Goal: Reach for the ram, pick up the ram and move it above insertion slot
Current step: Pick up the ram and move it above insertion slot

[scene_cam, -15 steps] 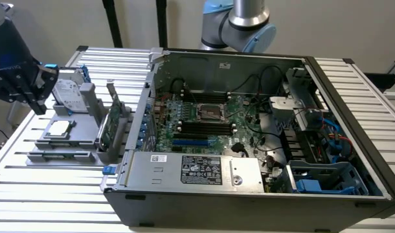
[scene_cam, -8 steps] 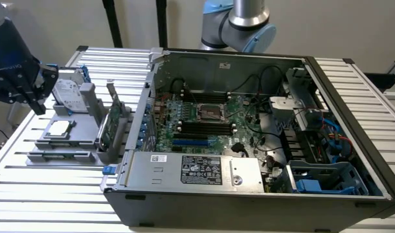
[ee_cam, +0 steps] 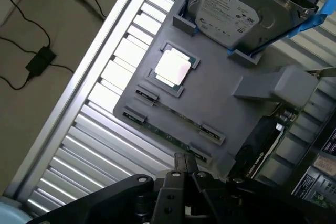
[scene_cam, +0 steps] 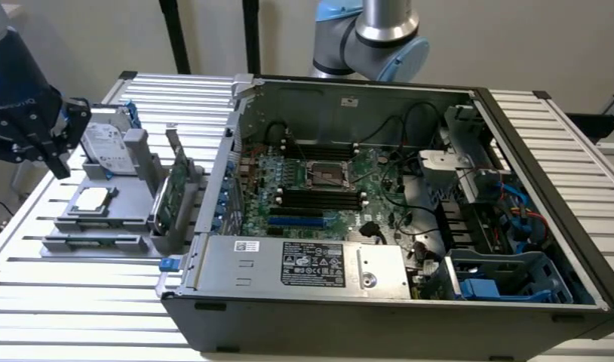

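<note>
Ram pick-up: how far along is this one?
Nothing looks done yet: the ram lies in its gray tray. In hand: the claw is shut and empty, hovering over the tray's edge near the ram. Left: gripping it, lifting it, and carrying it above the slot on the motherboard.

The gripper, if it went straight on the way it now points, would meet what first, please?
Probably the ram lying in the grey tray, just ahead of the gripper; depth is unclear, so it might touch the tray first.
</note>
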`<control>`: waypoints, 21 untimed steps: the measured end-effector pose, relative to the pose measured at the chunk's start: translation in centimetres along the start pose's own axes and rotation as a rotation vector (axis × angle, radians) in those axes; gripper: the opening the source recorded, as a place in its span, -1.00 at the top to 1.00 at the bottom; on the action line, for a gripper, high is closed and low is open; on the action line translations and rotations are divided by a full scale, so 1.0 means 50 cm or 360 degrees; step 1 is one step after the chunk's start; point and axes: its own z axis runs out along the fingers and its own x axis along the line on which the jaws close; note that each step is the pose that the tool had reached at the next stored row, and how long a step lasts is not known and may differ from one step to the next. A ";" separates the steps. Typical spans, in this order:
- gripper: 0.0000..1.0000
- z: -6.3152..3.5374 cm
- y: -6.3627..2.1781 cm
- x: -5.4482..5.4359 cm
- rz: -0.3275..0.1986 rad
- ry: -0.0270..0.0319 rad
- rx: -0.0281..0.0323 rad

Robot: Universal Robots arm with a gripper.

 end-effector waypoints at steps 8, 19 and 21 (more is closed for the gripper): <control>0.79 0.000 0.000 0.000 -0.0233 0.00085 0.00005; 0.79 0.000 0.000 0.000 -0.0551 0.00205 0.00008; 0.79 0.000 0.000 0.000 -0.0608 0.00227 0.00009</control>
